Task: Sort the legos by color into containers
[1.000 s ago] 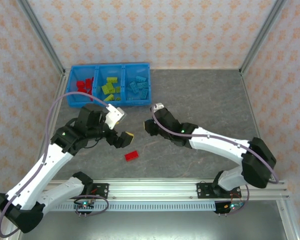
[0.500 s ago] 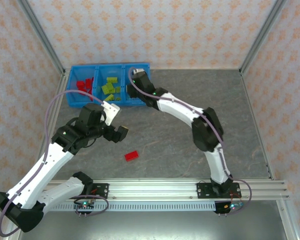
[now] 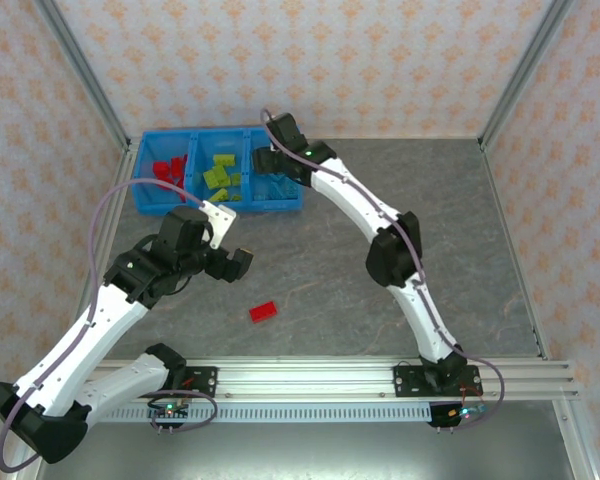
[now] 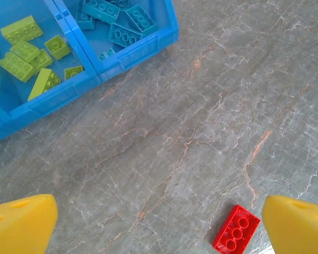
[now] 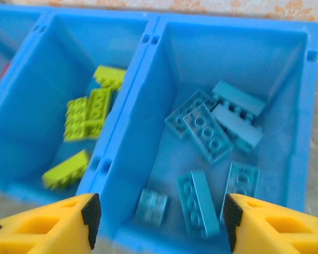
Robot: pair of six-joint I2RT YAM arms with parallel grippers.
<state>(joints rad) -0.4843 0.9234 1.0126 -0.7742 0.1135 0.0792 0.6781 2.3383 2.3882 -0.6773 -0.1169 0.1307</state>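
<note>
Top view: the long blue bin tray (image 3: 270, 206) sits at the far left of the grey tabletop (image 3: 450, 220). Its left compartment holds red bricks (image 3: 167, 170), the middle one green bricks (image 3: 220, 177) and the right one light-blue bricks (image 3: 278, 188). The right pincer (image 3: 264, 162) hangs over the right compartment. One loose red brick (image 3: 263, 311) lies on the tabletop well apart from the tray. The left pincer (image 3: 240, 263) is above the tabletop between the tray and that brick, just to the brick's far left. From here I cannot tell how wide either pincer stands.

Left wrist view: the left pincer (image 4: 159, 233) is spread wide and holds nothing. The loose red brick (image 4: 236, 229) lies flat and askew between its yellow fingertips (image 4: 21, 225), close to the right-hand one without touching it. The tray's green and light-blue compartments lie beyond.

Right wrist view: the right pincer (image 5: 161, 227) is spread wide and empty above the tray's near wall. The light-blue bricks (image 5: 212, 132) lie loosely heaped in the compartment directly beyond the gap. The green bricks (image 5: 90, 116) are in the next compartment to the left.
</note>
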